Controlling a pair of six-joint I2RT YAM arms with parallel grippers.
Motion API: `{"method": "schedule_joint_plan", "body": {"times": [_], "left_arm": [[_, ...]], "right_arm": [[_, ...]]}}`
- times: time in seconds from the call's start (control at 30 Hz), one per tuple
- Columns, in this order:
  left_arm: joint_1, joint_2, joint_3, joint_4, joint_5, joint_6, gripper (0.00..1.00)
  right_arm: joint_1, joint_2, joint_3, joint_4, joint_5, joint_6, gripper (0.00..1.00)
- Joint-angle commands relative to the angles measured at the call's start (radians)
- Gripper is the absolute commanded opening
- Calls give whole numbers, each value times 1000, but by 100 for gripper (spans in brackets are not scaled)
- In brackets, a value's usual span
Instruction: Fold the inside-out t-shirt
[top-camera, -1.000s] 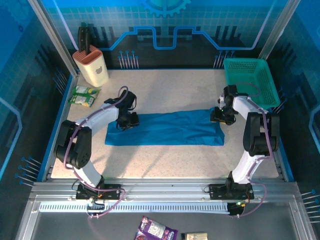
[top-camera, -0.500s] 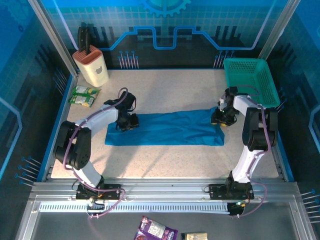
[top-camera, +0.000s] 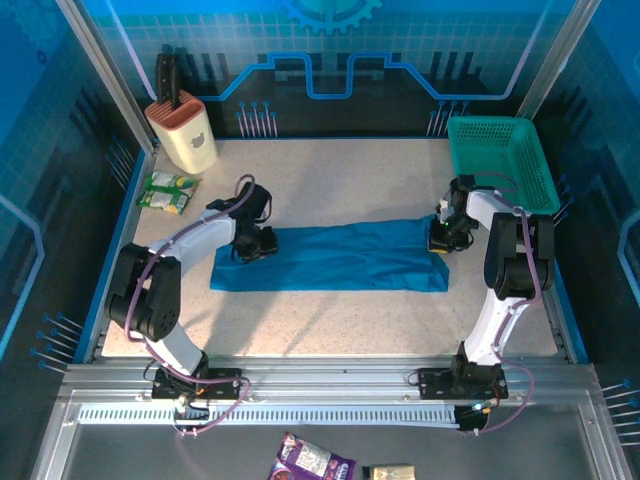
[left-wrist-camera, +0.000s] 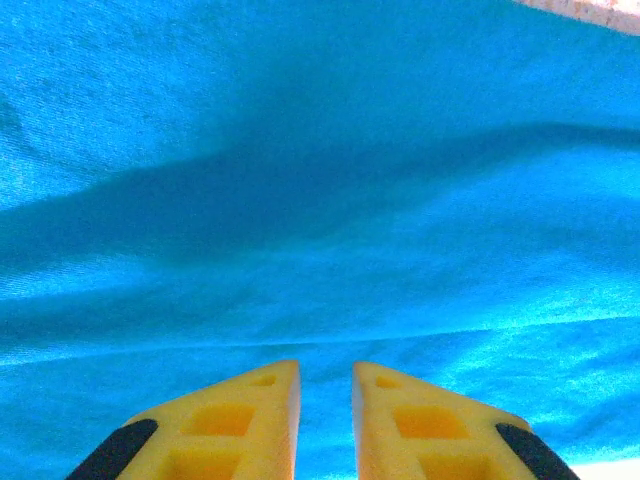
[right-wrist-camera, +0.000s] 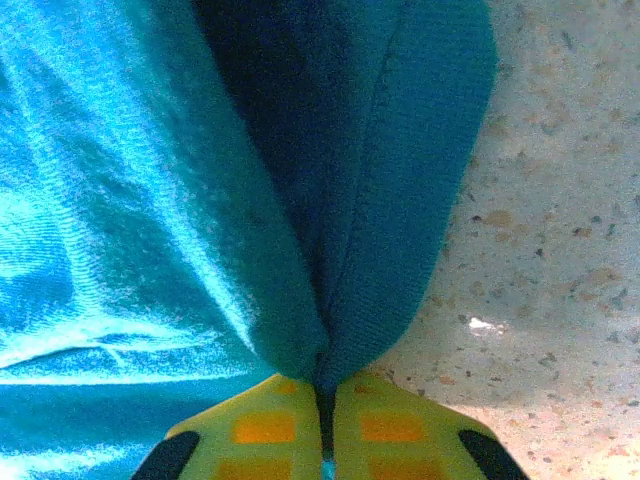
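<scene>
Speckled table top (top-camera: 330, 180) lies under both arms, with blue walls all around. On it the inside-out t-shirt (top-camera: 340, 262) lies as a long flat band that runs from one gripper to the other.

The right gripper (right-wrist-camera: 326, 385) is closed tight on its end of the shirt, and a thick bunch of cloth comes out from between its fingers. The left gripper (left-wrist-camera: 325, 368) hovers above the other end. Its fingers are slightly apart with blue cloth below the gap, so it is not pinching the shirt.

What could go wrong? If the left gripper takes only a small pinch, the cloth could slip out when the arms lift or pull apart. Then that end would drop and the fold would be crooked. The right gripper holds a bunch of layers, so a lower one might slide loose. The green basket (top-camera: 500, 165) is close behind the right gripper, and a big swing that way could bump it. If the two ends do not move together, the shirt may twist.
</scene>
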Motion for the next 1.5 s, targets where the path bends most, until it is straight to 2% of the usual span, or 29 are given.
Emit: {"method": "schedule_joint_plan", "body": {"times": [0.0, 0.13, 0.37, 0.53, 0.77, 1.03, 1.3, 1.47], "left_arm": [[14, -40, 2, -22, -23, 10, 21], [46, -55, -8, -22, -25, 10, 21], [125, -92, -52, -34, -25, 18, 21], [178, -98, -109, -36, -31, 21, 17], [201, -43, -162, 12, -10, 14, 5], [213, 41, -163, 39, -36, 20, 2], [218, 55, -172, 69, -13, 24, 1], [221, 57, -191, 88, -2, 23, 1]], "right_arm": [[-3, -11, 31, -59, 2, 1, 3], [-7, -33, 68, -109, 57, 2, 0], [-10, -69, 154, -202, 261, 14, 0], [-5, -85, 203, -253, 347, 22, 0], [75, -113, 215, -303, 270, 39, 0], [178, -158, 216, -368, 136, 142, 0], [326, -230, 180, -267, -112, 288, 0], [467, -230, 173, -106, -237, 448, 0]]}}
